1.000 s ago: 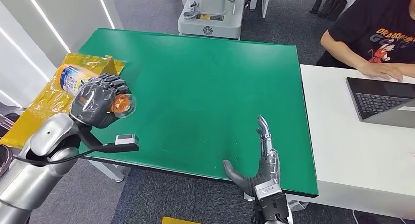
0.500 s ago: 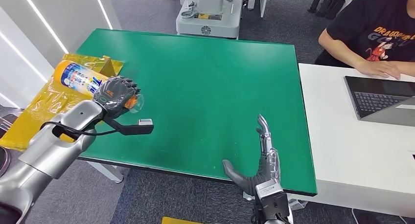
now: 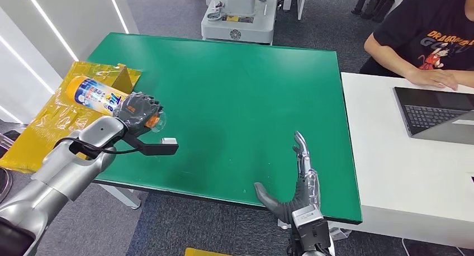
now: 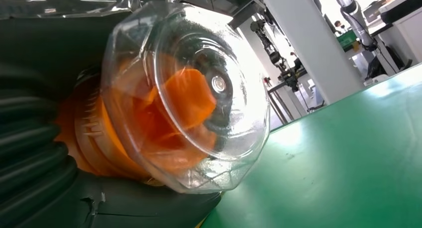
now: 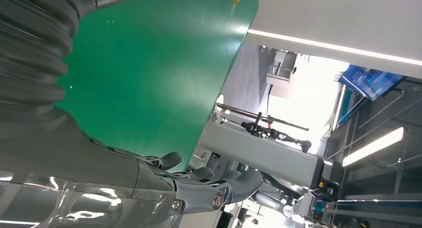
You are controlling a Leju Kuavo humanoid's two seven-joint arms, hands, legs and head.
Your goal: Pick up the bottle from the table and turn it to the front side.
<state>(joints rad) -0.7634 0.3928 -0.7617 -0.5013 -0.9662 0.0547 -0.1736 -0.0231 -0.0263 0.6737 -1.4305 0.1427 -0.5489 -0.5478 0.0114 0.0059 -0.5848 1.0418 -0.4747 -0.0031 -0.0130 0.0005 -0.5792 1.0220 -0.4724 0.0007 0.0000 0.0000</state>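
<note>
Green table [image 3: 235,99]: the whole middle and far stretch lies bare, so either of my hands can sweep across it. Left edge: yellow bag [image 3: 50,119] lies on the table, beside my left hand [image 3: 137,112] holding the bottle [image 3: 103,96] above that edge. Near edge: my right hand [image 3: 296,183] stands flat, fingers apart. Right side: white desk [image 3: 391,172] abuts, with laptop [image 3: 436,113] and a person's forearm [image 3: 430,77].

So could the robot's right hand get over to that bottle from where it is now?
Probably not easily: the right hand sits open at the near table edge, while the left hand holds the bottle far across, though nothing lies between.
</note>
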